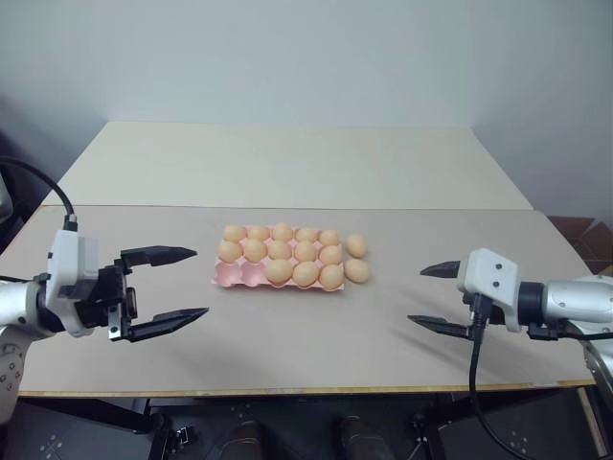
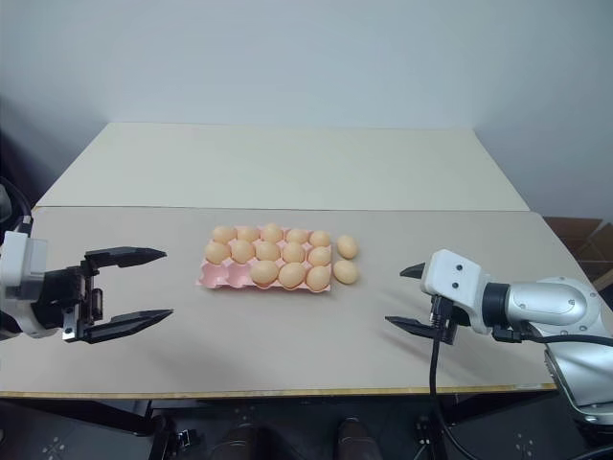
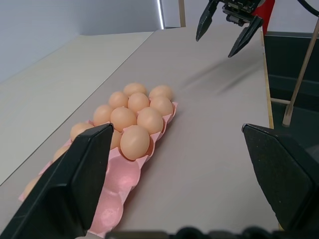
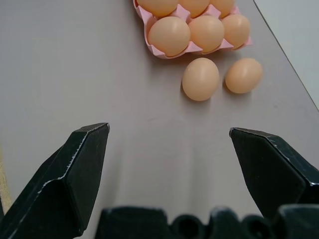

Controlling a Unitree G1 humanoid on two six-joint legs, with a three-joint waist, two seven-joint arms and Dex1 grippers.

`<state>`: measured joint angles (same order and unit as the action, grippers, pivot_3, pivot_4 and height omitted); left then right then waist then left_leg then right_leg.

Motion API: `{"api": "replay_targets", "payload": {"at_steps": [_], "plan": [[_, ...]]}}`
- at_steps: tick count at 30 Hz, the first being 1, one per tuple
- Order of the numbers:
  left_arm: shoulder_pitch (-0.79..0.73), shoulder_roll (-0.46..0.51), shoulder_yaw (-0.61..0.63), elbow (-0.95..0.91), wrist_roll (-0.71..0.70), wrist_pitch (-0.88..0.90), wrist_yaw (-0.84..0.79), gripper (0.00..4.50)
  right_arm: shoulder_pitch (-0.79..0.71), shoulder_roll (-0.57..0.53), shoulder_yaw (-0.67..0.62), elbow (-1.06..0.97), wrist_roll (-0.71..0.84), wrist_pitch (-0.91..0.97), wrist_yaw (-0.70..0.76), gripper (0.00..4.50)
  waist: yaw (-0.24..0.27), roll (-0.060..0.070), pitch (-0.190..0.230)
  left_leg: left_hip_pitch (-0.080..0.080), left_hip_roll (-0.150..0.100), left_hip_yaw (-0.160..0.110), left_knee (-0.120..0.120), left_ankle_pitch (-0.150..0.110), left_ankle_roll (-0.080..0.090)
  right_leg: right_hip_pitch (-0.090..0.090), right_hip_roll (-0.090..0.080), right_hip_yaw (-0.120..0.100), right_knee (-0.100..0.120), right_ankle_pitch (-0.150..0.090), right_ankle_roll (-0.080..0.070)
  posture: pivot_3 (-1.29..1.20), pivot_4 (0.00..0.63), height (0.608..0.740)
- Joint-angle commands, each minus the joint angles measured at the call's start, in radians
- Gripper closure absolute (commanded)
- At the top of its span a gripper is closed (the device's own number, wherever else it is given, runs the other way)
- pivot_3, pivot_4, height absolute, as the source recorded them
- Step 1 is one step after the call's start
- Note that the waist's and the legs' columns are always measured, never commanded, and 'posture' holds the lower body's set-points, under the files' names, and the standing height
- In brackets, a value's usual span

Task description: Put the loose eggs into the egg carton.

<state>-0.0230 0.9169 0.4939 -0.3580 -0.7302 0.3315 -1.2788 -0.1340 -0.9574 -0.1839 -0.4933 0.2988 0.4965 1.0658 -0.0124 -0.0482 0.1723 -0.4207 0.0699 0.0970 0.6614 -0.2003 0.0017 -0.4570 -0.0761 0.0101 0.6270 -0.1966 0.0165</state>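
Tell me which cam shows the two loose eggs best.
The right wrist view: both loose eggs lie large and unblocked on the table just beside the egg carton. The eye views show them small, off the carton's right end. In the left wrist view I can't pick them out behind the filled cups.

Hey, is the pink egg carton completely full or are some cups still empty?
Not full. The egg carton has two empty cups at its near left corner, and two loose eggs lie on the table beside its right end.

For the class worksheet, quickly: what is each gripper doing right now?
Left gripper: open, holding nothing.
Right gripper: open, holding nothing.
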Motion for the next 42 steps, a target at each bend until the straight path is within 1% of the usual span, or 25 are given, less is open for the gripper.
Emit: {"api": "replay_targets", "payload": {"at_steps": [1,4,7,10,15,19,27,33,36,41,42], "plan": [[0.009,0.012,0.027,-0.029,-0.003,-0.011,0.009,0.00,-0.019,-0.014,-0.012,-0.004,0.009,-0.001,-0.019,0.03,0.000,0.000,0.000,0.000,0.000,0.000,0.000,0.000,0.000,0.000,0.000,0.000,0.000,0.000,0.000,0.00,0.150,0.740],[0.019,0.009,0.025,-0.044,-0.002,-0.010,0.018,0.00,-0.063,0.000,0.031,0.021,-0.004,0.032,-0.057,0.03,-0.003,0.000,0.000,0.000,0.000,0.000,0.000,0.000,0.000,0.000,0.000,0.000,0.000,0.000,0.000,0.00,0.150,0.740],[0.021,0.008,0.022,-0.049,-0.001,-0.011,0.029,0.00,-0.142,0.026,0.089,0.061,-0.010,0.095,-0.105,0.03,-0.002,0.000,0.000,0.000,0.000,0.000,0.000,0.000,0.000,0.000,0.000,0.000,0.000,0.000,0.000,0.00,0.150,0.740],[0.022,0.011,0.024,-0.052,-0.002,-0.008,0.037,0.00,-0.248,0.084,0.167,0.131,-0.026,0.128,-0.146,0.03,-0.005,0.000,0.000,0.000,0.000,0.000,0.000,0.000,0.000,0.000,0.000,0.000,0.000,0.000,0.000,0.00,0.150,0.740],[0.029,0.014,0.023,-0.055,0.009,-0.012,0.045,0.00,-0.342,0.168,0.270,0.243,-0.085,0.107,-0.192,0.03,-0.002,0.000,0.000,-0.001,0.000,0.000,0.000,0.000,0.000,-0.001,0.001,0.000,0.000,0.000,0.000,0.00,0.150,0.740],[0.046,0.011,0.038,-0.070,0.007,-0.011,0.052,0.00,-0.389,0.223,0.331,0.329,-0.124,0.067,-0.199,0.03,-0.001,0.000,0.000,-0.001,0.000,0.000,0.000,0.000,0.000,-0.001,0.001,0.000,0.000,0.000,0.000,0.00,0.150,0.740],[0.079,0.006,0.055,-0.097,0.007,-0.009,0.066,0.00,-0.451,0.329,0.401,0.469,-0.187,0.000,-0.222,0.03,-0.003,0.000,0.000,-0.001,0.000,0.000,0.000,0.000,0.000,0.000,0.001,0.000,0.001,0.000,0.000,0.00,0.150,0.740],[0.087,0.008,0.053,-0.105,0.011,-0.008,0.074,0.00,-0.479,0.383,0.431,0.557,-0.226,-0.056,-0.220,0.03,-0.003,0.000,0.000,-0.001,0.000,0.000,0.000,0.000,0.000,-0.001,0.001,0.000,0.001,0.001,0.000,0.00,0.150,0.740],[0.091,0.010,0.057,-0.110,0.012,-0.008,0.080,0.00,-0.494,0.424,0.408,0.596,-0.209,-0.054,-0.233,0.60,-0.004,0.000,0.000,-0.001,0.000,0.000,0.000,0.000,0.000,0.000,0.001,0.000,0.001,0.001,-0.001,0.00,0.150,0.740],[0.111,0.013,0.076,-0.116,0.011,-0.006,0.081,0.00,-0.476,0.410,0.420,0.581,-0.239,-0.072,-0.224,2.36,-0.003,0.000,0.000,-0.001,0.000,0.000,0.000,0.000,0.000,-0.001,0.001,0.000,0.002,0.001,-0.001,0.00,0.150,0.740],[0.114,0.013,0.078,-0.116,0.013,-0.006,0.081,0.00,-0.468,0.403,0.422,0.570,-0.251,-0.076,-0.229,2.61,-0.003,0.000,0.000,-0.001,0.000,0.000,0.000,0.000,0.000,-0.001,0.001,0.000,0.002,0.001,-0.001,0.00,0.150,0.740]]}}
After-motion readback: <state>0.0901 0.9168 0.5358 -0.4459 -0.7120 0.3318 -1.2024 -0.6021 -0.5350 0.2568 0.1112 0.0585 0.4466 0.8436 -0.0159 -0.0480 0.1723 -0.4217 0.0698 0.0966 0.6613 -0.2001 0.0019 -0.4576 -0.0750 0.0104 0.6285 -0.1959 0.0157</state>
